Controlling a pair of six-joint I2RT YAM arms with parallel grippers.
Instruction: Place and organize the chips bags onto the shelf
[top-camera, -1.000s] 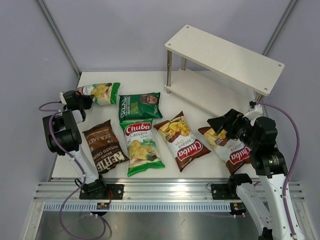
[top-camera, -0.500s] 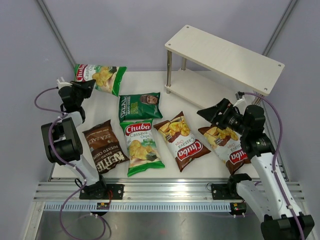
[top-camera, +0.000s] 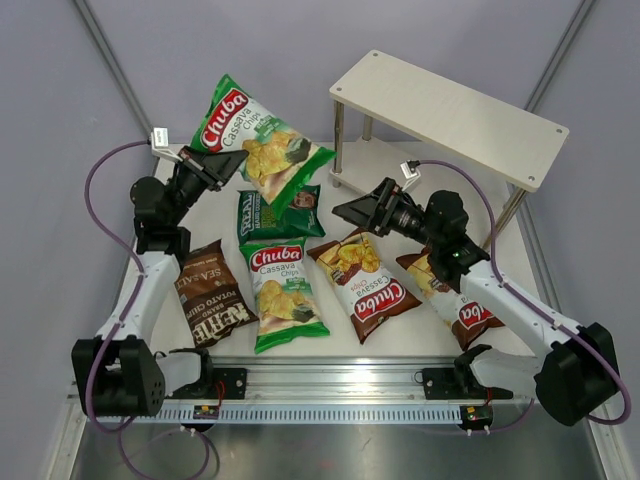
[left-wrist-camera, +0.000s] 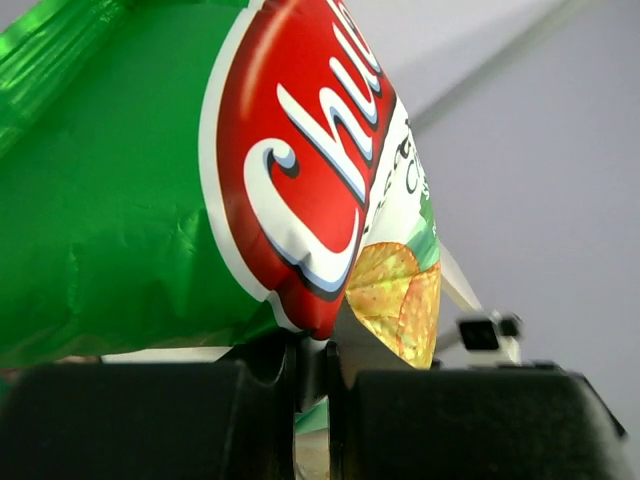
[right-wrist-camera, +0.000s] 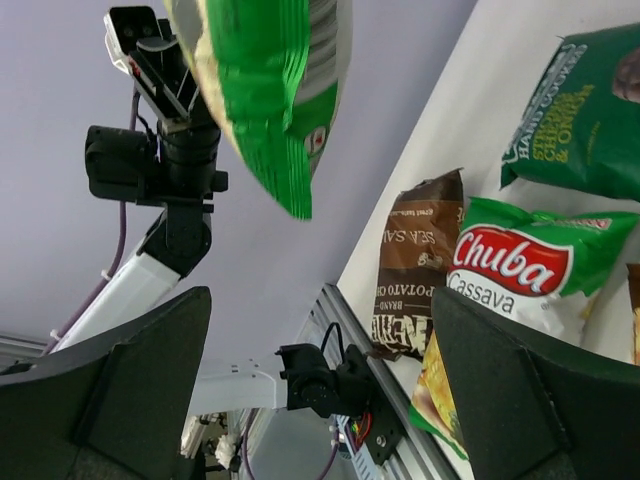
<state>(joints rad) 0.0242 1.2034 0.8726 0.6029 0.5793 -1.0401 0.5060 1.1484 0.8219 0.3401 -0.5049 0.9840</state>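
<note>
**Chips bags, six in all; none on the shelf.**

1. Green Chuba Cassava bag (top-camera: 262, 140): held in the air, tilted, over the far-left part of the table (top-camera: 335, 340), to the left of the shelf (top-camera: 450, 105) and apart from it. The left gripper (top-camera: 222, 165) is pinched tight on the bag's edge; in the left wrist view the two black fingers (left-wrist-camera: 140, 420) meet on the foil.
2. Dark green bag with a man's portrait (top-camera: 280, 212): flat on the table, below the lifted bag.
3. Second green Chuba bag (top-camera: 283, 295): flat, near the front edge, centre-left.
4. Dark brown Kettle bag (top-camera: 208, 295): flat, just beside item 3 on its left.
5. Brown-red Chuba bag (top-camera: 365, 280): flat, centre, lying at a slant.
6. Second brown-red Chuba bag (top-camera: 462, 300): flat, at the right, partly covered by the right arm.

**Shelf:** two cream boards on metal posts, at the far right; both boards bare.

**Right gripper** (top-camera: 350, 212): fingers spread wide, holding nothing, hovering above the table between items 2 and 5, pointing toward the left arm.
</note>
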